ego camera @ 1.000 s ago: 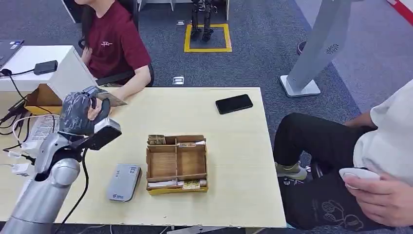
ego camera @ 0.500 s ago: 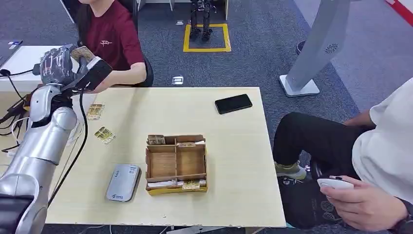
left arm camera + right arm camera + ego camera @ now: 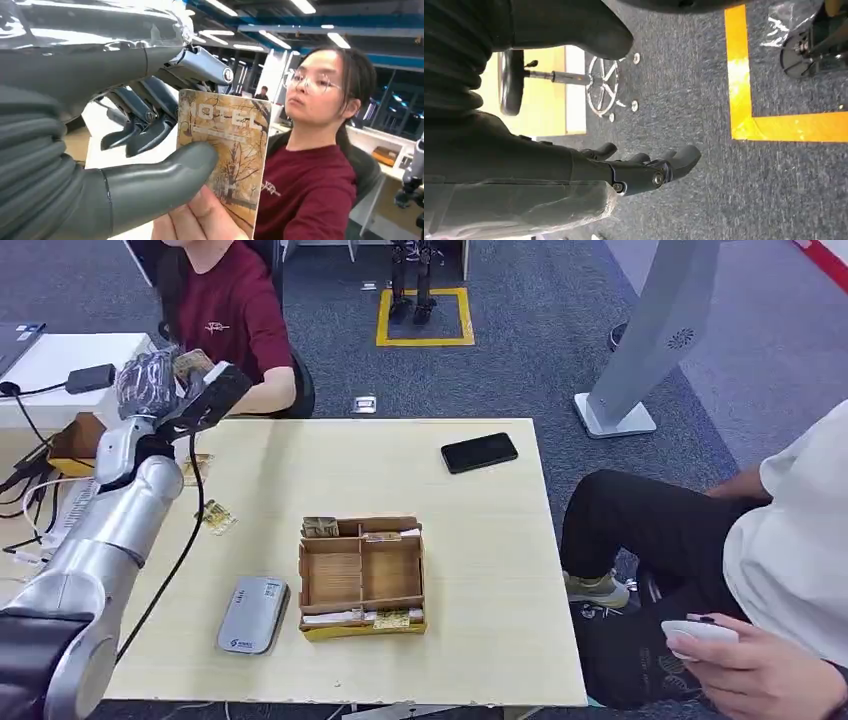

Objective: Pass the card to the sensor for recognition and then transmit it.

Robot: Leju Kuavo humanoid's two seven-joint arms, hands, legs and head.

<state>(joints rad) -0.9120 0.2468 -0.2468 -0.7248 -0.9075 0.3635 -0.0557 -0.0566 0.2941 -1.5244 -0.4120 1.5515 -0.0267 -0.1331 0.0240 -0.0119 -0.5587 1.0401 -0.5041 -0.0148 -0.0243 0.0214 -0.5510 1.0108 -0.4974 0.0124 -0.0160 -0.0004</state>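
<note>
Left hand raised beyond the tabletop's far left corner, nearer that corner than half a second ago, thumb pinching the hotel card upright. Person's fingers touching the card's lower edge. Right hand hanging over carpet, fingers loosely apart, holding nothing.

A pale wooden table carries a partitioned cardboard box near its middle. Just beside the box, on the robot's left, lies a grey card reader; farther that way lie two loose cards. A black phone lies beyond the box, well apart from it.
</note>
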